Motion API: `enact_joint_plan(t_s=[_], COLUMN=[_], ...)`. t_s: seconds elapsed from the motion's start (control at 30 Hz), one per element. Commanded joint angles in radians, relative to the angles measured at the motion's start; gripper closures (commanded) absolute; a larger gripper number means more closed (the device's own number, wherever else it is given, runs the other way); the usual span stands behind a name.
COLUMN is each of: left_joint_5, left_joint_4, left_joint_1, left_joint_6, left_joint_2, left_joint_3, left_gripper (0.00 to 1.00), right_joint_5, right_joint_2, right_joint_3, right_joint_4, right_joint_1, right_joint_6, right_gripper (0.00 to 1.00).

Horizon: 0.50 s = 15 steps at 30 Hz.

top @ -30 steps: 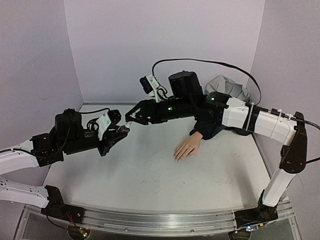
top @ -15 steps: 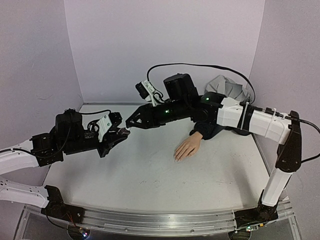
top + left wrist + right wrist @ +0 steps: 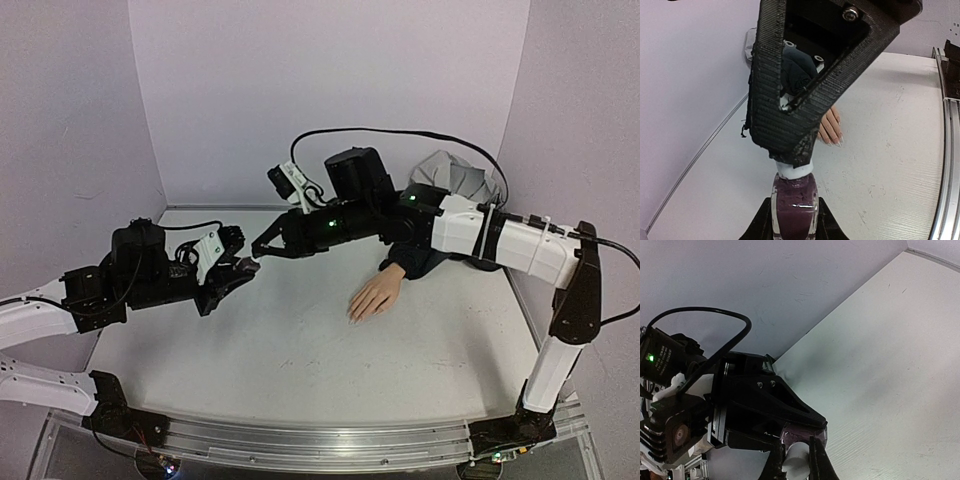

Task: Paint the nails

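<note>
A small bottle (image 3: 794,205) of dark purple polish with a white cap (image 3: 796,463) is held above the table at the left. My left gripper (image 3: 243,268) is shut on the bottle's glass body. My right gripper (image 3: 257,248) reaches in from the right and is shut on the white cap. The peach mannequin hand (image 3: 374,294) with a dark navy sleeve lies palm down at centre right. Its nails (image 3: 838,143) look pale pink in the left wrist view.
A grey crumpled cloth (image 3: 455,175) lies at the back right behind the sleeve. A black cable (image 3: 400,130) loops above the right arm. Lilac walls close the table at the back and both sides.
My right gripper moved left onto the bottle's cap and shut on it. The left gripper and the bottle stayed in place.
</note>
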Motion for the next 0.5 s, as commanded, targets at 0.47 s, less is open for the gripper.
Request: enact_joint_plan(t_s=[0.47], left_joint_5=[0.007], left_joint_4=[0.041], left_joint_1=[0.002], left_joint_6=[0.011], left_joint_2=[-0.001], left_joint_3=[0.059], left_gripper=[1.00], right_joint_5=[0.085], right_joint_2=[-0.145], right_joint_3=[-0.084], right_joint_4=[0.100], right_joint_1=[-0.005], right_joint_6=[0.002], right_gripper=[1.00])
